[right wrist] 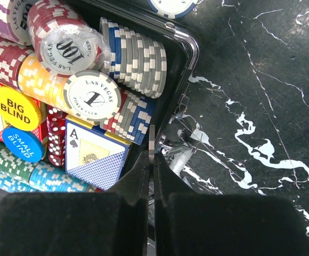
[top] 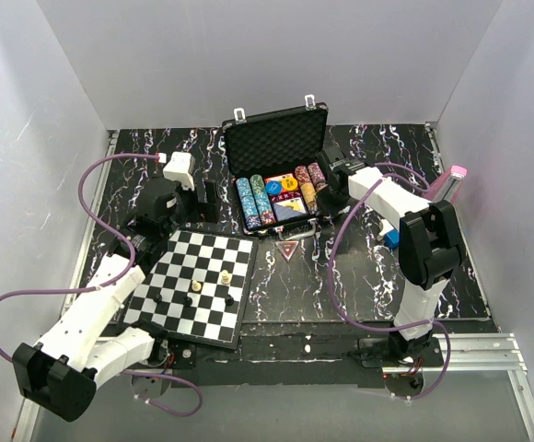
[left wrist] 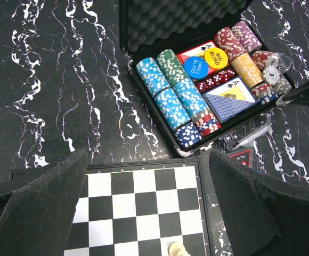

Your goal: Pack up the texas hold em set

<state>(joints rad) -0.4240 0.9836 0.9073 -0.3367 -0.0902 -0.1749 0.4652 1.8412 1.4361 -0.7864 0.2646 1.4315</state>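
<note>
The black poker case (top: 276,138) lies open at the back of the table, foam lid up. Rows of coloured chips (left wrist: 170,90), a card deck (left wrist: 232,98), red dice (left wrist: 216,80) and round blind buttons (left wrist: 205,61) fill its tray. My right gripper (right wrist: 151,154) hangs over the case's right rim (right wrist: 186,53), shut on a single poker chip (right wrist: 152,138) seen edge-on. My left gripper (left wrist: 148,157) is open over the far edge of the chessboard (left wrist: 138,208), short of the case, with nothing between its fingers.
The chessboard (top: 198,285) with a few pieces lies front left. A red triangular marker (top: 288,250) sits in front of the case. A pink metronome (top: 453,180) stands by the right wall and a small blue object (top: 391,238) by the right arm. One chip (right wrist: 170,5) lies outside the rim.
</note>
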